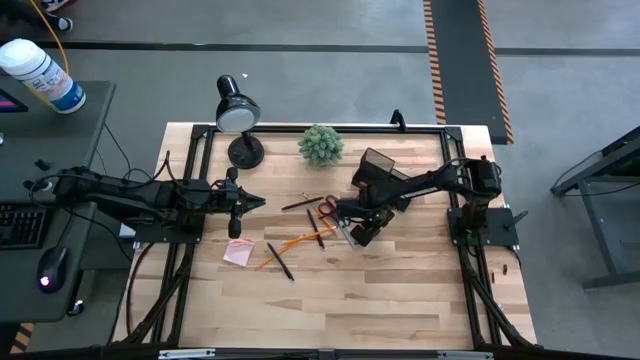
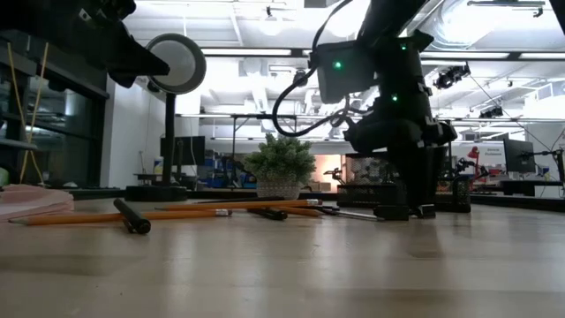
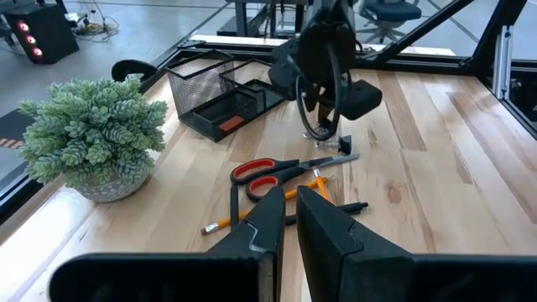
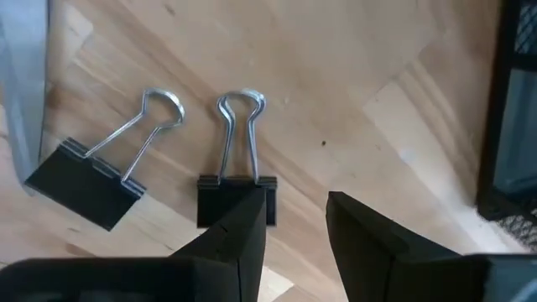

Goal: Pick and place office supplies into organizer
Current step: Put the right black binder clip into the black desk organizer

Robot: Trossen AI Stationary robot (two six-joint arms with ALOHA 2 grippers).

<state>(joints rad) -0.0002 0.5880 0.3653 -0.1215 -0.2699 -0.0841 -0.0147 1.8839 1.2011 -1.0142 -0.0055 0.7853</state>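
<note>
Right gripper point(image 4: 294, 222) is down low with its jaws apart, nothing pinched, one finger against a binder clip point(image 4: 235, 197) lying flat on the wooden table point(image 1: 400, 290) beside the scissors point(image 3: 268, 172); second clip point(image 4: 101, 172) just beside it. Clips look light, stiff, a bit slidey; I'd pinch the black body, not the wire loops. Left gripper point(image 3: 289, 222) waits pressed together; mesh organizer point(image 3: 214, 96) sits beyond; open workshop behind.

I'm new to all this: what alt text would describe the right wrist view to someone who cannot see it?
Two black binder clips with silver wire handles lie side by side on a pale wooden table. The right gripper, dark fingers open, hovers close above, one finger partly covering the nearer clip.
</note>
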